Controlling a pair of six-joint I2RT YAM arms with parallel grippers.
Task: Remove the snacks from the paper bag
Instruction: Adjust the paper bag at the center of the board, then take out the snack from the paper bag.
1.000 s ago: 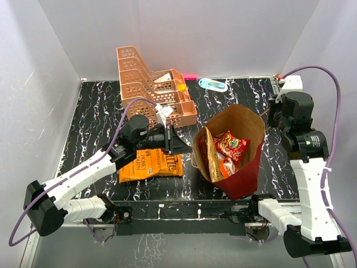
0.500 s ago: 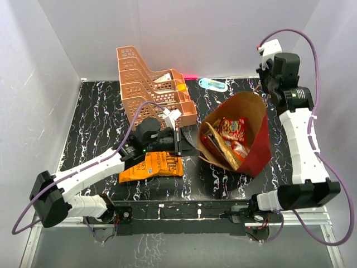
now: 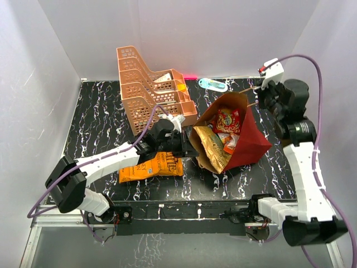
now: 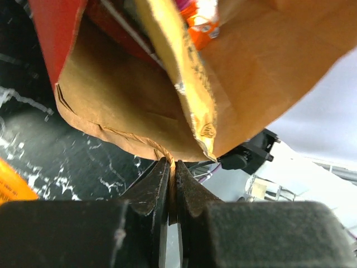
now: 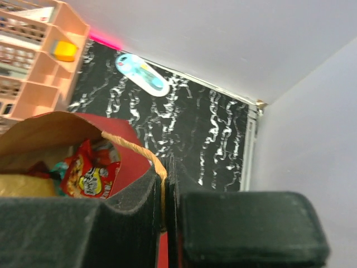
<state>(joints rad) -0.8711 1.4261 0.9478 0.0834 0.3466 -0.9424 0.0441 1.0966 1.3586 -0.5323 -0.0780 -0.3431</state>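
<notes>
From its base at the near left of the black marbled table (image 3: 95, 111), the left arm reached low and almost flat toward the middle. It passed partly over the big orange chip bag (image 3: 150, 165), which lay flat on the table outside the paper bag, just to its near left. The left gripper (image 4: 172, 163) had its jaws pressed together on the thin twine handle (image 4: 152, 146) at the left rim of the paper bag (image 3: 250, 146), and in the left wrist view we saw the twine pinched between the fingertips. The paper bag sat right of the table's middle, tipped toward the left with its mouth open, red outside and brown kraft within. We could not tell whether its bottom rested on the table. In its mouth the tan-gold chip bag (image 3: 210, 147) lay nearest the left rim and jutted past it. A small orange packet (image 3: 229, 143) was just right of it, and a red packet (image 3: 228, 119) lay farther back inside. The right arm stood up from its base at the near right, rose steeply along the right side and bent left at the wrist above the bag's far right corner. The right gripper (image 5: 165, 163) was likewise clamped tight on the other twine handle (image 5: 134, 146), at the far rim. Beyond the bag, at the far left of centre, stood the peach tiered rack (image 3: 149, 84). Near the back wall a small flat light-blue case (image 3: 213, 84) lay on the table, well apart from both grippers.
</notes>
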